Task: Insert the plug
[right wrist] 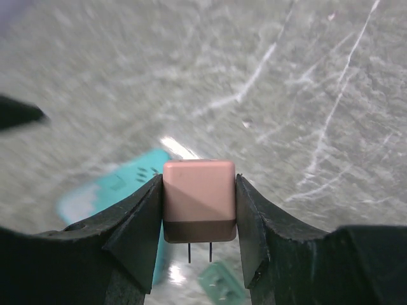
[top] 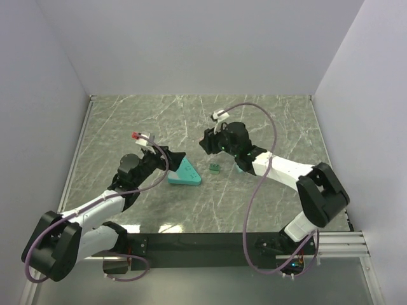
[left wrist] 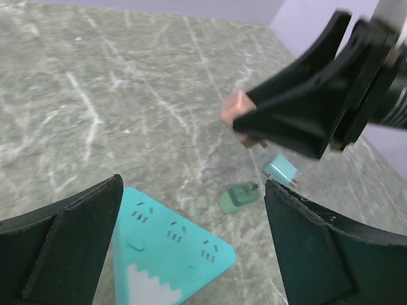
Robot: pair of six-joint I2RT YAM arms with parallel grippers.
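Observation:
My right gripper (right wrist: 199, 183) is shut on a pink cube plug (right wrist: 199, 194) with its two prongs pointing down, held above the table. The left wrist view also shows this plug (left wrist: 236, 109) in the right gripper (left wrist: 305, 111). The teal triangular power strip (top: 184, 173) lies flat with several socket groups facing up (left wrist: 168, 254). It lies to the lower left of the held plug in the right wrist view (right wrist: 111, 184). My left gripper (top: 170, 157) is open and empty (left wrist: 191, 190), with its jaws well above the table.
A green plug (top: 215, 168) lies on the marble table to the right of the strip (left wrist: 238, 196). A light blue plug (left wrist: 281, 170) lies just beyond it. White walls enclose the table on three sides.

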